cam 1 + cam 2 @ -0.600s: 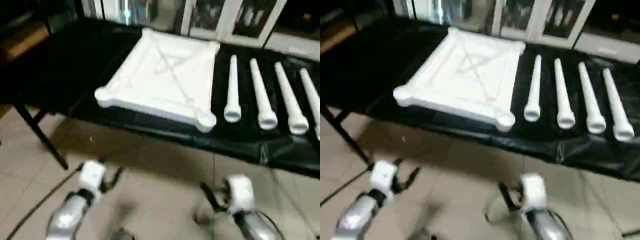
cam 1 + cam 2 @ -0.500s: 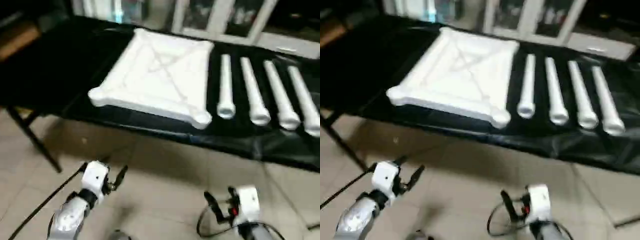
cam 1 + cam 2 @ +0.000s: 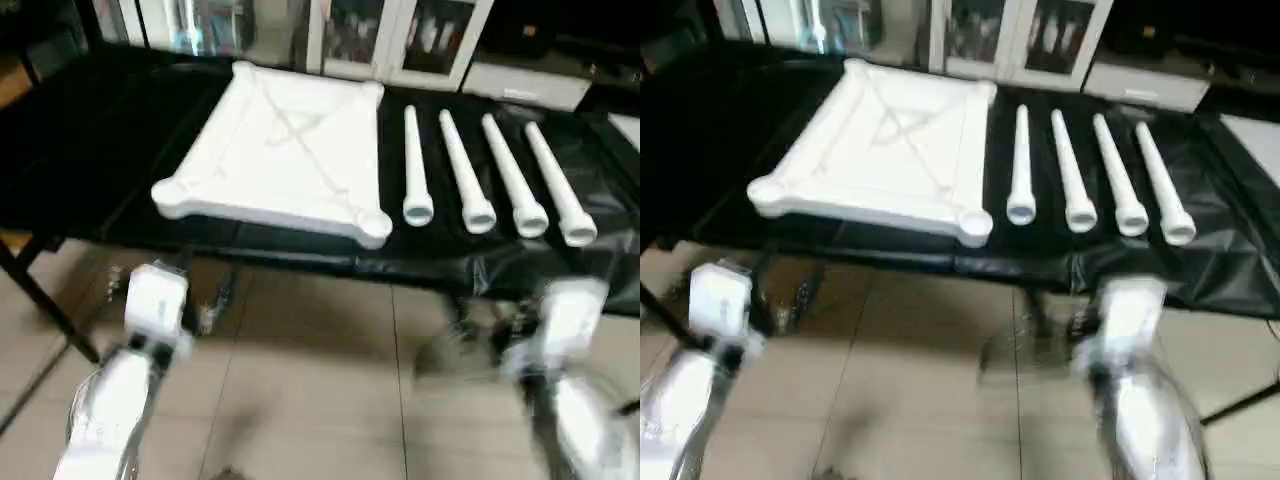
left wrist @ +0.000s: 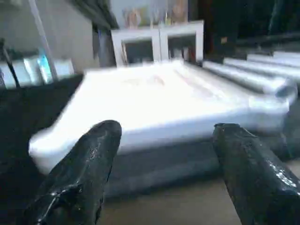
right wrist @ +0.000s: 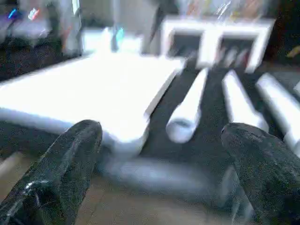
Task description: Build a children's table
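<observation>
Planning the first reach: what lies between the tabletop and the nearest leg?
In the left eye view, only bare black cloth separates tabletop and nearest leg.

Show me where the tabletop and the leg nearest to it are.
tabletop (image 3: 275, 150), left eye view, middle of its ribbed underside
nearest leg (image 3: 413, 165), left eye view, middle of its shaft

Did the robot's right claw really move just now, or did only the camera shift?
Yes. The right gripper was below the leftmost leg; now it is below the second leg from the left, closer to the black table's front edge.
</observation>
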`<state>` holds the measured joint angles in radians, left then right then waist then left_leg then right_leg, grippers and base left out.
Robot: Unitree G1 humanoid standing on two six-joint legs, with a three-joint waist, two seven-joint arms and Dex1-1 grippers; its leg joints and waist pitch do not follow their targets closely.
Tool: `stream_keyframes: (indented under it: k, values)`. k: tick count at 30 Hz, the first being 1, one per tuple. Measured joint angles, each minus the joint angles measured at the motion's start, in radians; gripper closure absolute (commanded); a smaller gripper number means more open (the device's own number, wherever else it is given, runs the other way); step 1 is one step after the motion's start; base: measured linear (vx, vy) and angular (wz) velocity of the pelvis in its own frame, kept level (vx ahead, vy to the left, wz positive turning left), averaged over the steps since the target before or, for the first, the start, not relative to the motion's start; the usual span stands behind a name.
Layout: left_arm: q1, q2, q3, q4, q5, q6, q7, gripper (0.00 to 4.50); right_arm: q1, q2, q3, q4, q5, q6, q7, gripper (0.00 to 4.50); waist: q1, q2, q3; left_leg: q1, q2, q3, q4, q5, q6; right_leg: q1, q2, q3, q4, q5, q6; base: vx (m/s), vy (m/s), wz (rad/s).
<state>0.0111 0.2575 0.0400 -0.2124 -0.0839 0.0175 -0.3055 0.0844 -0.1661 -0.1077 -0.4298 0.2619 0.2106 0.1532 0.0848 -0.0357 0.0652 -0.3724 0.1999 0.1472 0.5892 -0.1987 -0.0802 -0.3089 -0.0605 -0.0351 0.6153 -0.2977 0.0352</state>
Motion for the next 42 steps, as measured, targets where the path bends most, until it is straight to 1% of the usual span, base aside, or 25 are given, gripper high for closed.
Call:
stream_keyframes:
  k: [1, 2, 4, 5, 7, 8, 9, 12, 13, 14, 16, 17, 18, 20, 22, 23, 26, 27, 30, 33, 35, 37, 38, 41, 42]
  values:
    - [-0.036, -0.004, -0.006, -0.007, 0.0, 0.014, 0.004, 0.94, -0.042, -0.001, -0.006, 0.0, -0.002, 0.007, -0.015, 0.08, 0.001, 0.001, 0.0, -0.002, -0.001, 0.001, -0.003, 0.004, -0.001, -0.004, 0.0, 0.001, 0.0, 0.004, 0.004, 0.0, 0.0, 0.0]
    - [-0.072, -0.008, -0.015, -0.017, 0.002, 0.033, 0.013, 0.94, -0.078, -0.001, -0.007, -0.001, -0.003, 0.009, -0.026, 0.08, 0.003, 0.003, -0.001, -0.003, -0.001, 0.002, -0.005, 0.009, -0.004, -0.004, 0.0, 0.002, 0.0, 0.008, 0.008, 0.0, 0.0, 0.0]
    - [-0.118, -0.035, -0.018, -0.014, 0.011, 0.066, 0.047, 0.94, -0.104, -0.003, -0.006, 0.015, -0.033, 0.021, -0.053, 0.08, 0.002, 0.003, -0.001, -0.006, -0.001, 0.003, -0.005, 0.012, -0.007, -0.005, 0.001, 0.005, 0.002, 0.008, 0.008, 0.0, 0.0, 0.0]
    - [-0.175, -0.064, -0.016, 0.015, 0.013, 0.096, 0.081, 0.94, -0.148, -0.004, -0.013, 0.055, -0.047, 0.045, -0.085, 0.08, -0.001, 0.003, 0.0, -0.014, -0.002, 0.003, -0.003, 0.014, -0.005, -0.013, 0.001, 0.006, 0.007, 0.009, 0.009, 0.0, 0.0, 0.0]
    - [-0.264, -0.122, 0.006, 0.072, -0.022, 0.163, 0.129, 0.94, -0.219, 0.009, -0.047, 0.13, -0.027, 0.097, -0.13, 0.08, -0.003, 0.001, -0.001, -0.023, -0.004, 0.004, 0.0, 0.019, 0.0, -0.025, 0.001, 0.011, 0.016, 0.01, 0.01, 0.0, 0.0, 0.0]
    - [-0.289, -0.136, 0.008, 0.092, -0.039, 0.185, 0.145, 0.94, -0.236, 0.017, -0.062, 0.16, -0.013, 0.115, -0.143, 0.08, -0.004, 0.001, -0.001, -0.024, -0.004, 0.004, 0.0, 0.019, 0.0, -0.027, 0.001, 0.013, 0.016, 0.01, 0.011, 0.0, 0.0, 0.0]
    - [-0.294, -0.134, 0.008, 0.104, -0.04, 0.19, 0.146, 0.94, -0.237, 0.018, -0.063, 0.17, -0.007, 0.116, -0.143, 0.08, -0.006, 0.002, -0.001, -0.024, -0.005, 0.005, -0.001, 0.019, -0.001, -0.028, 0.001, 0.015, 0.017, 0.01, 0.011, 0.0, 0.0, 0.0]
    - [-0.326, -0.119, 0.014, 0.195, 0.039, 0.215, 0.227, 0.94, -0.251, 0.019, -0.06, 0.191, -0.013, 0.118, -0.146, 0.08, -0.021, 0.002, 0.0, -0.024, -0.006, 0.004, -0.001, 0.019, -0.001, -0.031, 0.001, 0.018, 0.018, 0.013, 0.012, 0.0, 0.0, 0.0]
    - [-0.346, -0.123, 0.028, 0.231, 0.066, 0.215, 0.284, 0.94, -0.264, 0.022, -0.061, 0.2, -0.018, 0.118, -0.149, 0.08, -0.025, 0.002, 0.0, -0.024, -0.006, 0.005, 0.0, 0.019, -0.001, -0.032, 0.001, 0.019, 0.017, 0.014, 0.013, 0.0, 0.0, 0.0]
    - [-0.382, -0.126, 0.052, 0.291, 0.133, 0.177, 0.407, 0.94, -0.284, 0.032, -0.06, 0.209, -0.021, 0.118, -0.154, 0.08, -0.03, 0.001, 0.0, -0.026, -0.006, 0.004, 0.0, 0.02, 0.001, -0.033, 0.002, 0.019, 0.017, 0.017, 0.013, 0.0, 0.0, 0.0]
    - [-0.42, -0.12, 0.088, 0.319, 0.2, 0.1, 0.523, 0.94, -0.296, 0.036, -0.059, 0.211, -0.025, 0.113, -0.157, 0.08, -0.032, 0.0, 0.0, -0.029, -0.006, 0.004, 0.001, 0.023, 0.003, -0.035, 0.002, 0.019, 0.015, 0.021, 0.014, 0.0, 0.0, 0.0]
    - [-0.436, -0.109, 0.102, 0.318, 0.207, 0.065, 0.532, 0.94, -0.304, 0.032, -0.056, 0.223, -0.042, 0.111, -0.164, 0.08, -0.029, 0.0, 0.0, -0.03, -0.007, 0.004, 0.003, 0.023, 0.005, -0.034, 0.001, 0.02, 0.015, 0.023, 0.015, 0.0, 0.0, 0.0]
    - [-0.446, -0.102, 0.109, 0.312, 0.187, 0.065, 0.507, 0.94, -0.313, 0.027, -0.051, 0.24, -0.057, 0.107, -0.168, 0.08, -0.026, 0.001, 0.0, -0.03, -0.008, 0.005, 0.003, 0.024, 0.006, -0.035, 0.0, 0.021, 0.015, 0.024, 0.015, 0.0, 0.0, 0.0]
    - [-0.441, -0.102, 0.105, 0.287, 0.111, 0.111, 0.395, 0.94, -0.337, 0.014, -0.037, 0.286, -0.081, 0.097, -0.169, 0.08, -0.018, 0.003, -0.001, -0.03, -0.009, 0.007, 0.004, 0.026, 0.009, -0.035, -0.002, 0.022, 0.015, 0.027, 0.015, 0.0, 0.0, 0.0]
    - [-0.418, -0.111, 0.089, 0.272, 0.066, 0.166, 0.325, 0.94, -0.354, 0.017, -0.037, 0.316, -0.08, 0.091, -0.17, 0.08, -0.007, 0.004, 0.0, -0.03, -0.009, 0.008, 0.004, 0.029, 0.009, -0.037, -0.002, 0.023, 0.015, 0.03, 0.015, 0.0, 0.0, 0.0]
    - [-0.386, -0.11, 0.067, 0.245, 0.035, 0.23, 0.271, 0.94, -0.374, 0.017, -0.041, 0.34, -0.073, 0.107, -0.169, 0.08, -0.005, 0.003, 0.0, -0.03, -0.008, 0.009, 0.004, 0.03, 0.009, -0.038, -0.002, 0.023, 0.015, 0.032, 0.013, 0.0, 0.0, 0.0]
    - [-0.32, -0.127, 0.024, 0.219, 0.015, 0.294, 0.244, 0.94, -0.373, -0.003, -0.038, 0.349, -0.065, 0.178, -0.16, 0.08, 0.005, 0.003, 0.0, -0.03, -0.008, 0.01, 0.004, 0.032, 0.013, -0.039, -0.002, 0.023, 0.016, 0.034, 0.011, 0.0, 0.0, 0.0]
    - [-0.31, -0.126, 0.02, 0.215, 0.018, 0.294, 0.247, 0.94, -0.356, -0.015, -0.029, 0.34, -0.071, 0.193, -0.151, 0.08, 0.007, 0.003, 0.0, -0.03, -0.007, 0.009, 0.003, 0.032, 0.013, -0.039, -0.002, 0.023, 0.015, 0.034, 0.01, 0.0, 0.0, 0.0]
    - [-0.239, -0.092, 0.008, 0.171, 0.044, 0.252, 0.243, 0.94, -0.247, -0.046, 0.009, 0.274, -0.096, 0.201, -0.111, 0.08, 0.007, 0.003, 0.0, -0.03, -0.007, 0.009, 0.003, 0.032, 0.014, -0.039, -0.002, 0.023, 0.015, 0.036, 0.012, 0.0, 0.0, 0.0]
    - [-0.172, -0.069, -0.008, 0.139, 0.05, 0.232, 0.202, 0.94, -0.174, -0.047, 0.018, 0.234, -0.101, 0.195, -0.086, 0.08, 0.005, 0.003, 0.0, -0.03, -0.007, 0.01, 0.003, 0.032, 0.014, -0.04, -0.002, 0.024, 0.015, 0.037, 0.013, 0.0, 0.0, 0.0]
    - [-0.154, -0.064, -0.034, 0.108, 0.058, 0.236, 0.177, 0.94, -0.148, -0.039, 0.016, 0.215, -0.09, 0.192, -0.08, 0.08, 0.006, 0.002, 0.001, -0.03, -0.007, 0.01, 0.003, 0.032, 0.015, -0.039, -0.002, 0.024, 0.014, 0.034, 0.007, 0.0, 0.0, 0.0]
    - [-0.161, -0.07, -0.053, 0.092, 0.061, 0.239, 0.176, 0.94, -0.145, -0.026, 0.016, 0.203, -0.074, 0.191, -0.081, 0.08, 0.006, 0.003, 0.002, -0.025, -0.007, 0.011, 0.0, 0.031, 0.015, -0.036, -0.002, 0.024, 0.01, 0.032, 0.011, 0.0, 0.0, 0.0]
    - [-0.168, -0.075, -0.066, 0.088, 0.061, 0.24, 0.178, 0.94, -0.144, -0.011, 0.015, 0.198, -0.067, 0.191, -0.084, 0.08, 0.003, 0.005, 0.004, -0.013, -0.007, 0.013, -0.007, 0.03, 0.016, -0.03, -0.002, 0.023, 0.001, 0.031, 0.012, 0.0, 0.0, 0.0]
    - [-0.176, -0.083, -0.078, 0.081, 0.061, 0.239, 0.18, 0.94, -0.144, 0.014, 0.011, 0.194, -0.053, 0.189, -0.091, 0.08, -0.005, 0.01, 0.009, 0.025, -0.008, 0.014, -0.028, 0.027, 0.017, 0.005, -0.002, 0.019, -0.032, 0.03, 0.012, 0.012, 0.009, -0.07]
    - [-0.176, -0.084, -0.078, 0.079, 0.061, 0.239, 0.18, 0.94, -0.144, 0.015, 0.006, 0.193, -0.053, 0.188, -0.092, 0.08, -0.009, 0.012, 0.01, 0.031, -0.008, 0.012, -0.033, 0.027, 0.017, 0.015, -0.002, 0.016, -0.042, 0.03, 0.012, 0.036, 0.027, -0.2]
